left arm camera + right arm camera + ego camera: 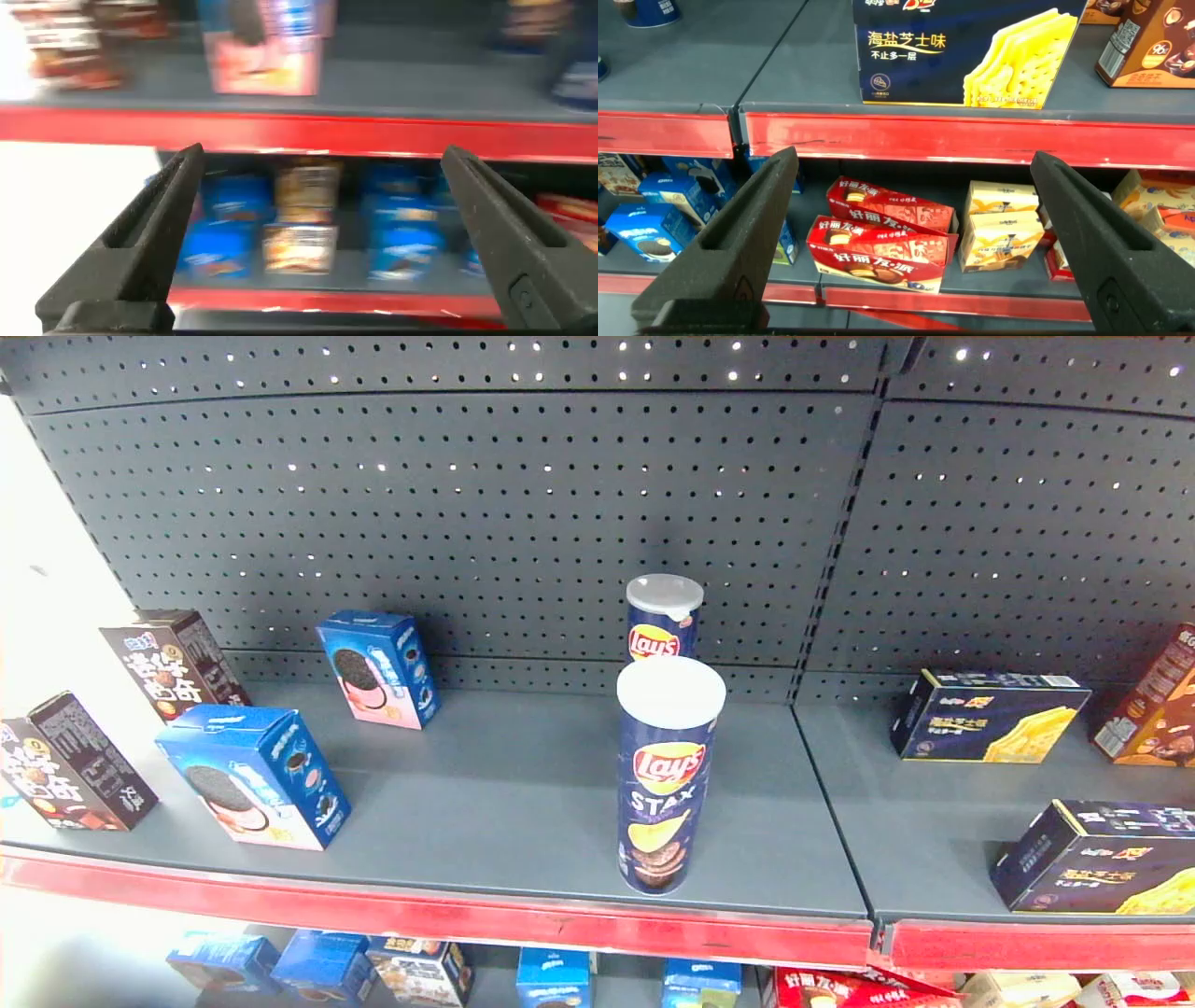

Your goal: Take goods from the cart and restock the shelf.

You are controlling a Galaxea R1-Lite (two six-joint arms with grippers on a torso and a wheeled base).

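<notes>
Two tall blue chip cans stand on the grey shelf (pixel 523 803): one near the front edge (pixel 665 775), the other behind it by the pegboard (pixel 662 616). Blue cookie boxes (pixel 254 775) (pixel 381 667) and dark brown boxes (pixel 70 761) stand to their left. My left gripper (pixel 322 238) is open and empty, facing the red shelf edge (pixel 299 126) and the blue and tan boxes (pixel 301 219) on the lower shelf. My right gripper (pixel 915 243) is open and empty too, in front of red boxes (pixel 882 238) on the lower shelf, below a dark cracker box (pixel 962 47).
The right shelf bay holds dark cracker boxes (pixel 985 714) (pixel 1097 859) and a brown box (pixel 1153 705). A black pegboard (pixel 485 513) backs the shelf. Free shelf surface lies between the cookie boxes and the cans. A lower shelf (pixel 560 980) carries more boxes.
</notes>
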